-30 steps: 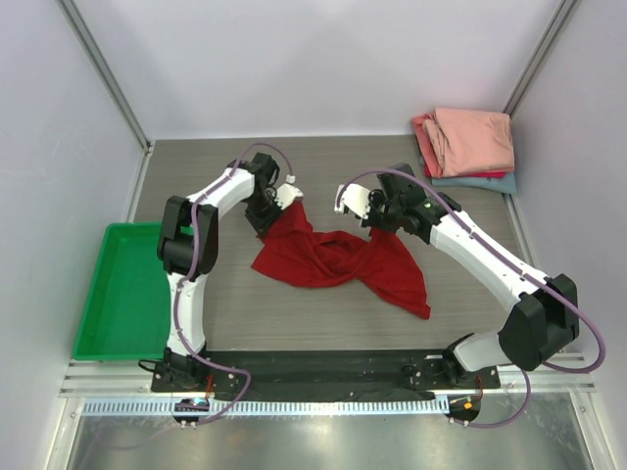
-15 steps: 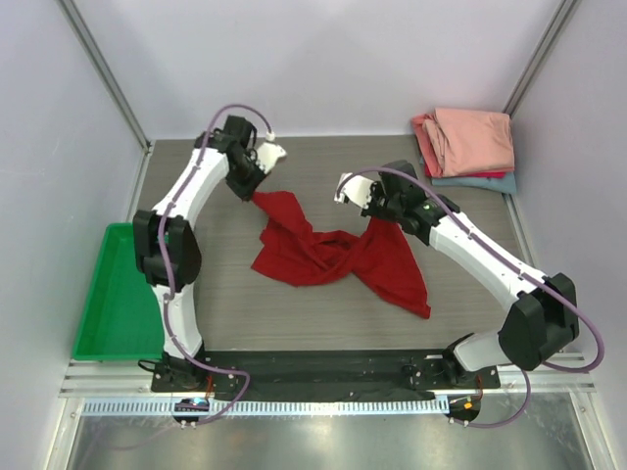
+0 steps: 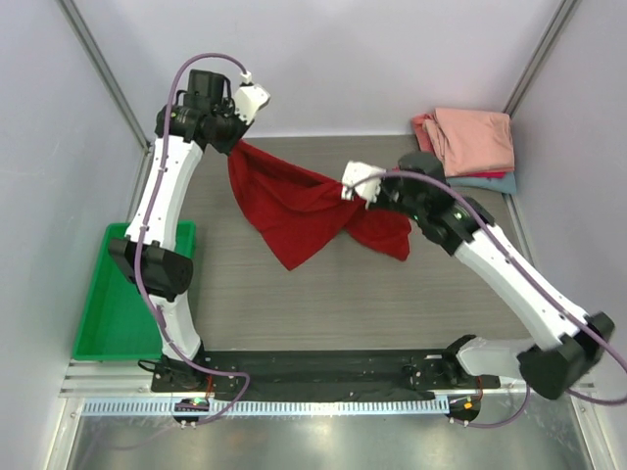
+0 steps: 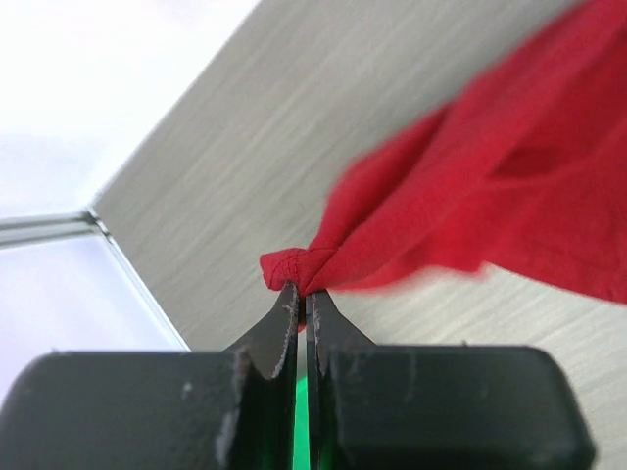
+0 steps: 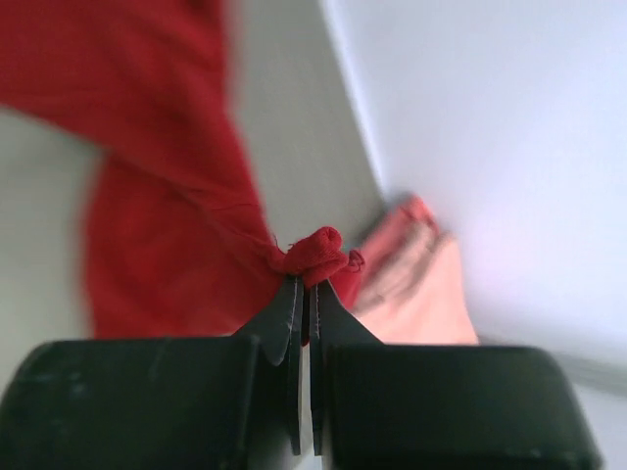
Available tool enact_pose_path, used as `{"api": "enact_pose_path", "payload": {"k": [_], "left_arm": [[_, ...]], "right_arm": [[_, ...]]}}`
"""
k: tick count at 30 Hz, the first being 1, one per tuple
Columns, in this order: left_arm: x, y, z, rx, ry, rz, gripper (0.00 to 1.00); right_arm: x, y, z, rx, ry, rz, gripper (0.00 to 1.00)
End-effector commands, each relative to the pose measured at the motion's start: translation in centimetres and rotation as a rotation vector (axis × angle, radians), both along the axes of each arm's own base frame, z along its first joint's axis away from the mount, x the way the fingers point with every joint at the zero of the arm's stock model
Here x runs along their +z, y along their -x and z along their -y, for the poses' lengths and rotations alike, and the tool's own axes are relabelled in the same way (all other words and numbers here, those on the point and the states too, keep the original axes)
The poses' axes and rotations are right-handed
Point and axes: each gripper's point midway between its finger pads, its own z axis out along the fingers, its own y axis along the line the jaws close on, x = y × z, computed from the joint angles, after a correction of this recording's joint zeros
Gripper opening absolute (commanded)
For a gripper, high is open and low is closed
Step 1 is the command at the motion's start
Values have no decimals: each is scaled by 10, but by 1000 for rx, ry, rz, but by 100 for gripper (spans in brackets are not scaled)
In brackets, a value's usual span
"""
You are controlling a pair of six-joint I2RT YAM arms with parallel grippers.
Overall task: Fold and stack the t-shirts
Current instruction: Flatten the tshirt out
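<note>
Green plastic tray (image 3: 118,304) at left, grey wood-grain tabletop (image 3: 343,313)

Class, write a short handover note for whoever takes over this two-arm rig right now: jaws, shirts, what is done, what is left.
Left jaws: shut on a bunched corner of the red t-shirt.
Right jaws: shut on another bunched bit of the same shirt.
Shirt: hangs spread between the two arms over the table, unfolded.
Done: folded shirts sit stacked at the far right corner.
Left: probably lay the red one flat, fold it and add it to that stack.
</note>
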Motion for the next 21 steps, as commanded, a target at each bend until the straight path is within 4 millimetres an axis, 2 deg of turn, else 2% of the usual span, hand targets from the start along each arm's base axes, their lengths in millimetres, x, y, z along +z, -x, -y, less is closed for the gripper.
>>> {"api": "enact_pose_path", "payload": {"k": [1,3,4,5,6,7,8,10,11,12,13,14,15,17,18,21], "left_arm": [[-12,10,-6,20,-4,-50,0],[-16,9,-5,17,-1,-62,0],[-20,7,-5,20,-4,-69,0],[-20,7,-4,16,-4,-68,0],[-22,6,-4,14,-7,-70,0],[-23,5,-4,14,-8,-75,0],[-25,4,-4,17,-11,-79,0],[-29,4,-4,18,-12,-89,1],[-30,4,-4,17,-14,-93,1],[-32,4,-4,17,-13,-99,1],[-34,5,-4,17,-15,-106,1],[-38,7,-4,15,-16,-117,1],[-42,9,-4,16,-15,-130,1],[-53,15,-3,10,-15,-168,1],[-59,19,-4,10,-15,-187,2],[-65,22,-4,8,-19,-203,2]], "right_arm": [[-44,116,-22,318,37,-296,1],[-63,155,-28,378,17,-427,3],[-62,165,-35,396,1,-440,18],[-63,164,-37,386,-13,-448,29],[-57,158,-40,345,-48,-439,46],[-43,135,-42,278,-75,-348,63],[-43,116,-46,227,-77,-324,66],[-19,80,-52,169,-144,-232,67],[-26,52,-42,83,-155,-235,67],[-22,34,-41,41,-187,-221,66],[-21,13,-32,-51,-238,-211,64],[-46,-14,-17,-137,-239,-273,62],[-41,-27,-18,-141,-281,-288,59],[-66,-39,-14,-172,-281,-380,53],[-84,-48,-12,-174,-264,-422,51],[-119,-56,-13,-156,-238,-505,50]]}}
